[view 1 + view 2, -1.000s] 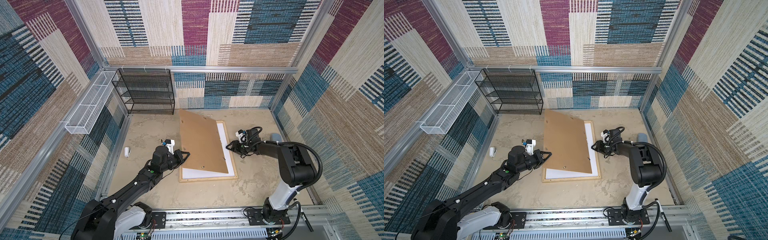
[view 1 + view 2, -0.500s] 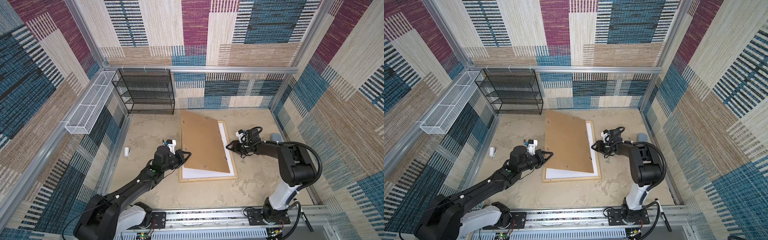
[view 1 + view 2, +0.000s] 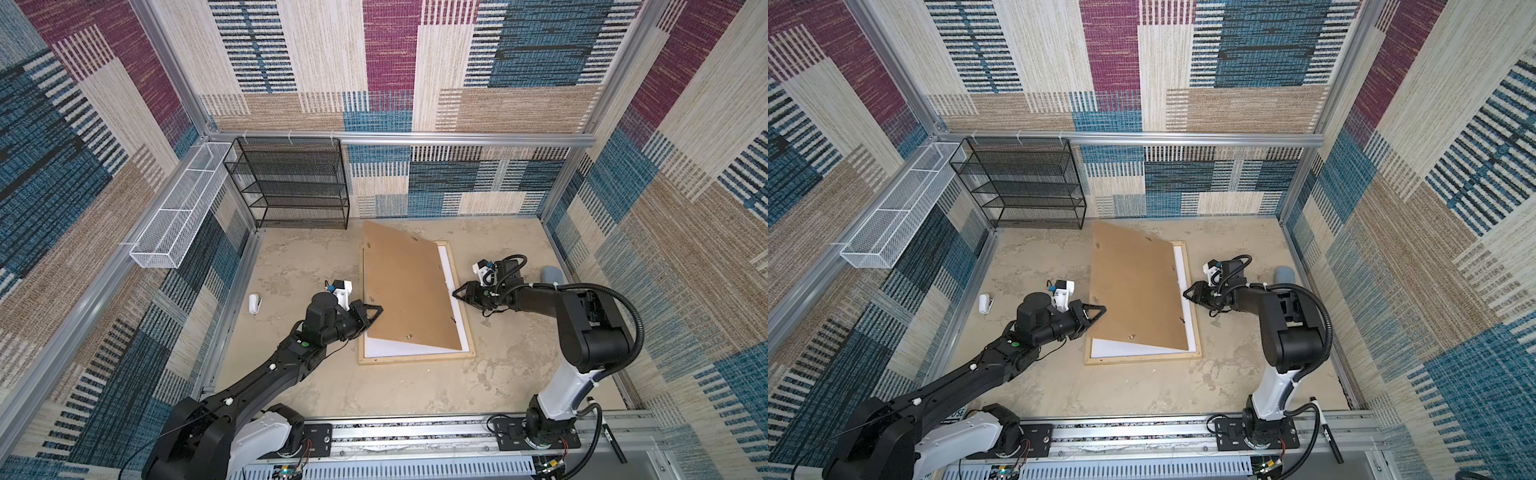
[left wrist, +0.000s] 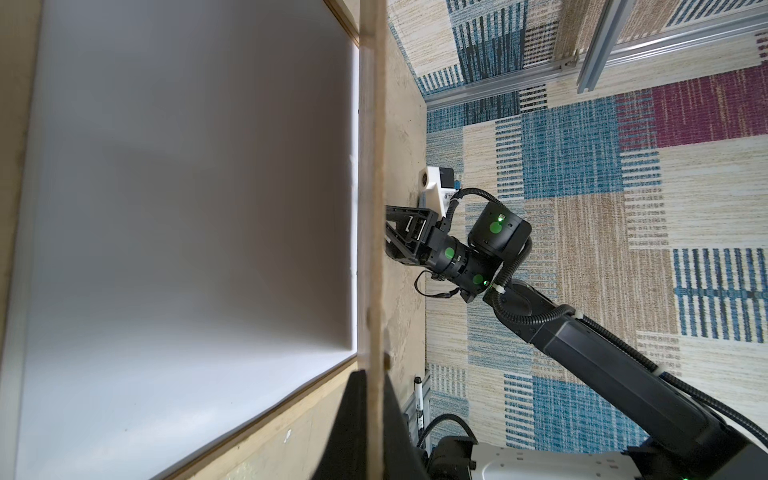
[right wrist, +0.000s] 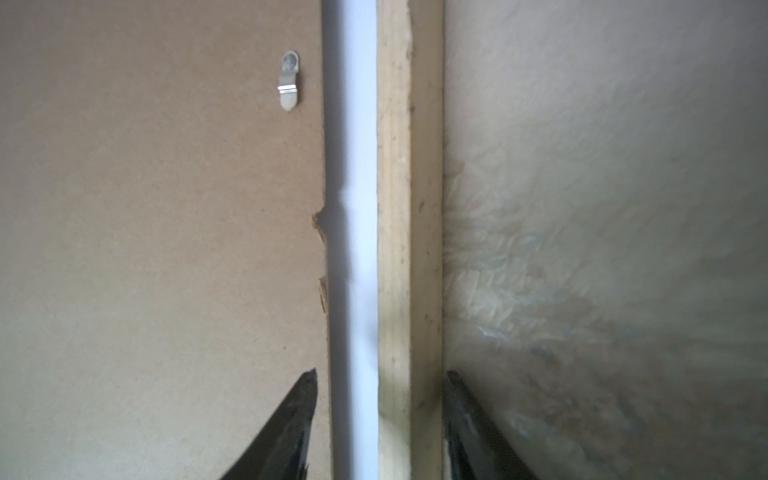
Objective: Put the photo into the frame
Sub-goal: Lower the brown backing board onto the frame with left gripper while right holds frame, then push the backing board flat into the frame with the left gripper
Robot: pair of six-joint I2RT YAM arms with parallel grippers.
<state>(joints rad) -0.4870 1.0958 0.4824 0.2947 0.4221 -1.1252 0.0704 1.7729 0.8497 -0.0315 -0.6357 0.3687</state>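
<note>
The frame (image 3: 415, 357) (image 3: 1142, 359) lies flat on the floor, pale wood rails around a white sheet. That sheet is the photo (image 3: 399, 348) (image 3: 1121, 349), plain white side up, with no window in the left wrist view (image 4: 187, 208). A brown hardboard backing (image 3: 403, 291) (image 3: 1133, 286) slants over it, skewed and raised at its left edge. My left gripper (image 3: 376, 311) (image 4: 371, 374) is shut on that edge. At the frame's right side my right gripper (image 3: 457, 293) (image 5: 381, 373) is open. One jaw is over the backing (image 5: 166, 208), the other outside the rail (image 5: 409, 208), with the white strip (image 5: 353, 166) between.
A black wire rack (image 3: 291, 183) stands against the back wall, and a white mesh basket (image 3: 178, 208) hangs on the left wall. A small white object (image 3: 254, 303) lies on the floor at the left. A grey object (image 3: 552, 274) sits by the right wall.
The left gripper has shifted the backing slightly to the right over the frame. The right arm has not moved.
</note>
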